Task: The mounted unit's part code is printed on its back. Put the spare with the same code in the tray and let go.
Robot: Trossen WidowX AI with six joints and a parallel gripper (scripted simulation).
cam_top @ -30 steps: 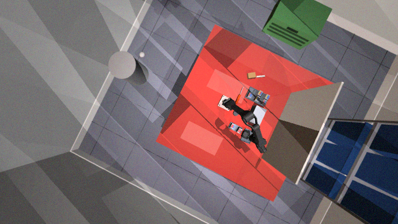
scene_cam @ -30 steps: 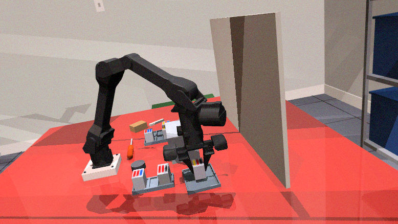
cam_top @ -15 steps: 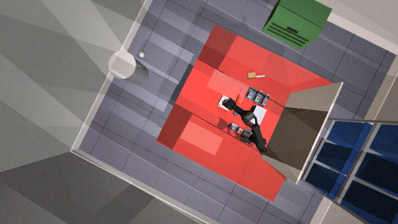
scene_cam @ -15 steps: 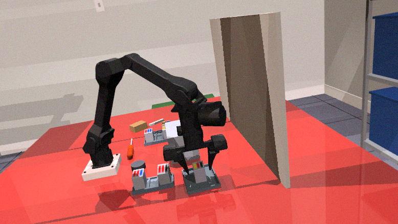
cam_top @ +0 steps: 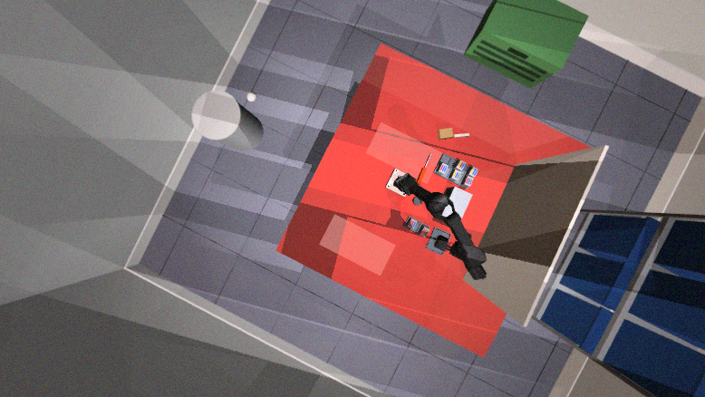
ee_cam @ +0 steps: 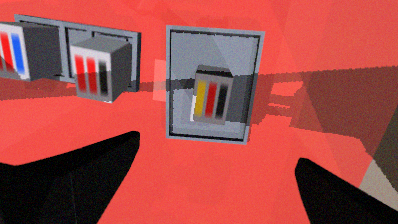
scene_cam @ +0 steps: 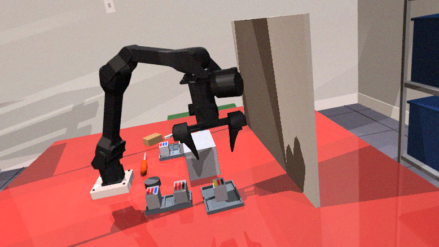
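Note:
A grey spare (scene_cam: 220, 190) (ee_cam: 212, 100) with yellow, red and black stripes on top stands inside the grey tray (cam_top: 431, 241) (scene_cam: 225, 209) (ee_cam: 169, 85). My gripper (scene_cam: 215, 154) (ee_cam: 217, 151) is open and empty, above the tray, with its fingers spread wide and clear of the spare. Beside the tray, a small rack (scene_cam: 168, 208) (ee_cam: 137, 60) holds a spare (scene_cam: 181, 194) (ee_cam: 95, 70) with red, red and black stripes and another (scene_cam: 153, 199) (ee_cam: 20, 52) with red and blue stripes. I cannot make out the mounted unit or its back code.
A pale block (scene_cam: 201, 161) (cam_top: 461, 199) stands behind the tray. Beyond it is a rack with several striped units (cam_top: 456, 176). A tall panel (scene_cam: 292, 101) stands to the right. An orange screwdriver (cam_top: 422, 175) (scene_cam: 143, 167), a dark disc (scene_cam: 152, 181) and a tan block (cam_top: 445, 133) (scene_cam: 152, 139) lie around.

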